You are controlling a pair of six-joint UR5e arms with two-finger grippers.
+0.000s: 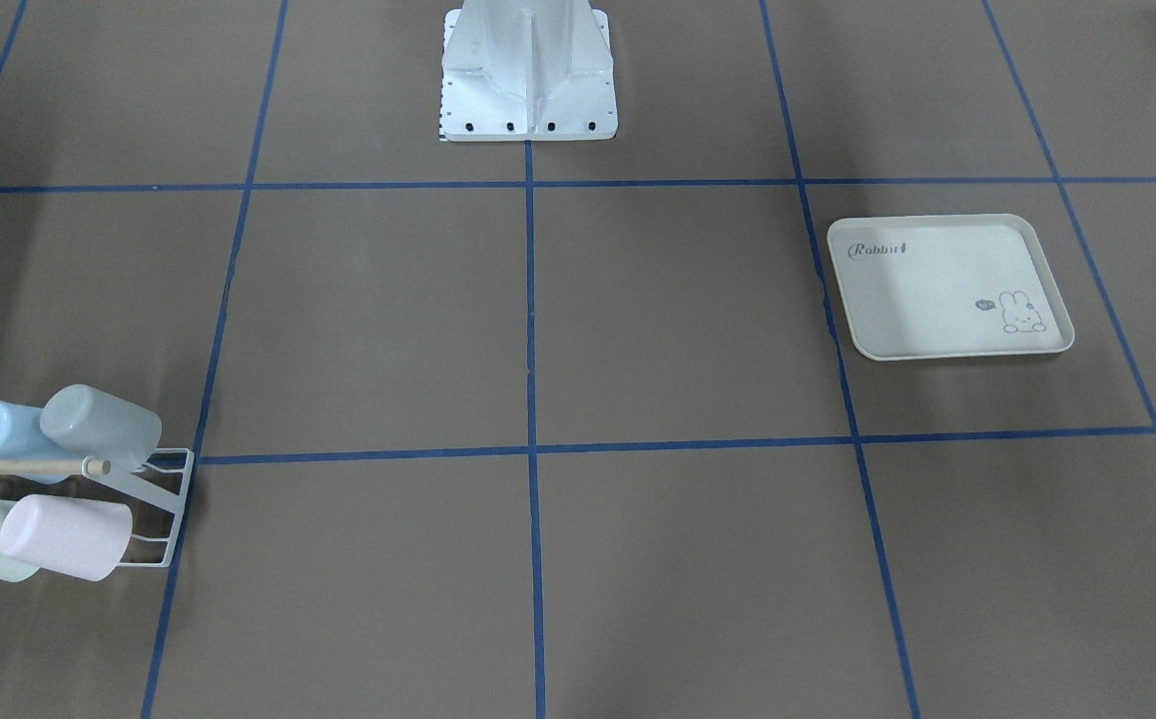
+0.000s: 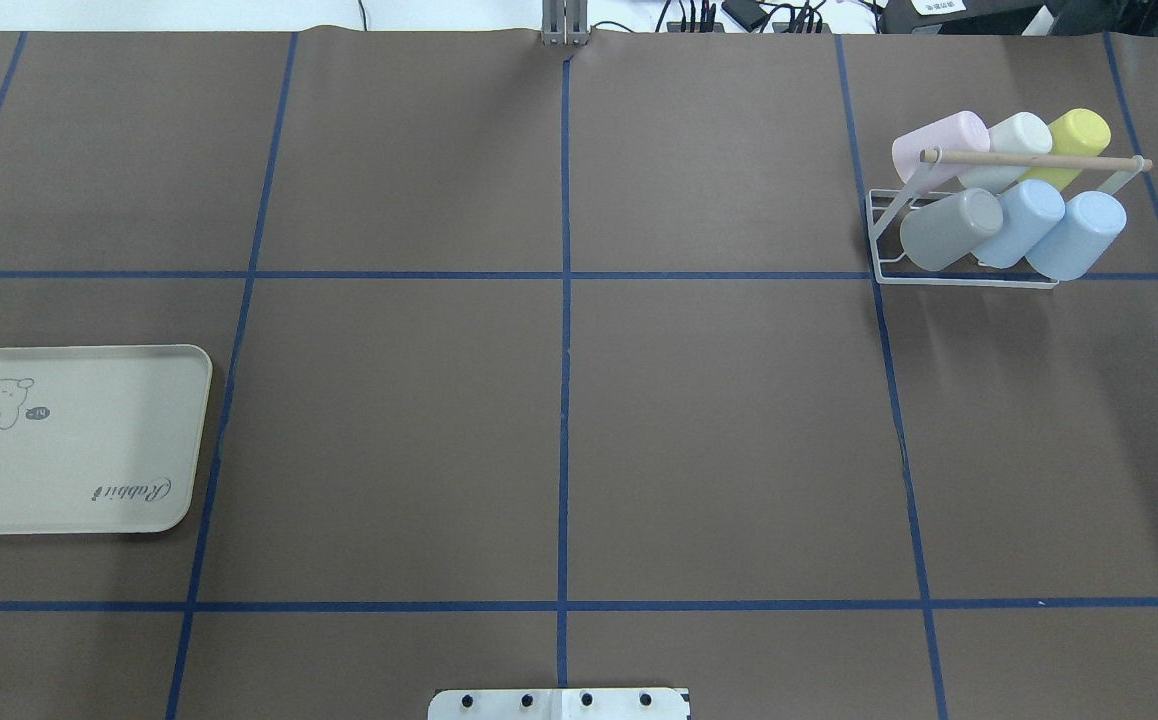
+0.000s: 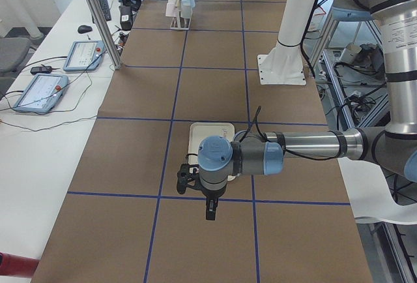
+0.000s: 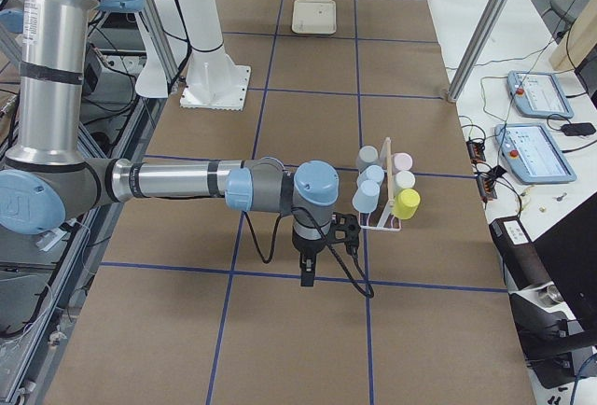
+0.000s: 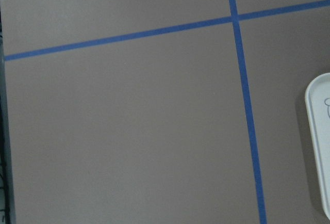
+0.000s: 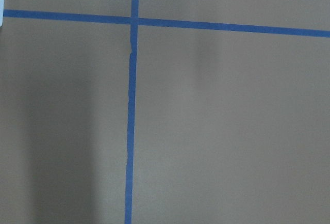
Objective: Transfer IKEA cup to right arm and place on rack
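Several IKEA cups lie tilted on the white wire rack (image 2: 969, 282) under its wooden dowel (image 2: 1034, 159): a grey cup (image 2: 949, 228), a pink one (image 2: 939, 140), a yellow one (image 2: 1079, 135), a white one and two blue ones. In the front-facing view the rack (image 1: 171, 504) stands at the lower left. My right gripper (image 4: 306, 276) hangs above the table short of the rack (image 4: 387, 190), seen only from the side, so I cannot tell its state. My left gripper (image 3: 210, 212) hovers near the tray (image 3: 208, 130), and its state cannot be told either.
A cream rabbit-print tray (image 2: 79, 450) lies on the robot's left side of the brown table with its blue tape grid. A white bolted stand is at the table's edge between the arms. Tablets and cables lie on the side bench (image 3: 45, 90).
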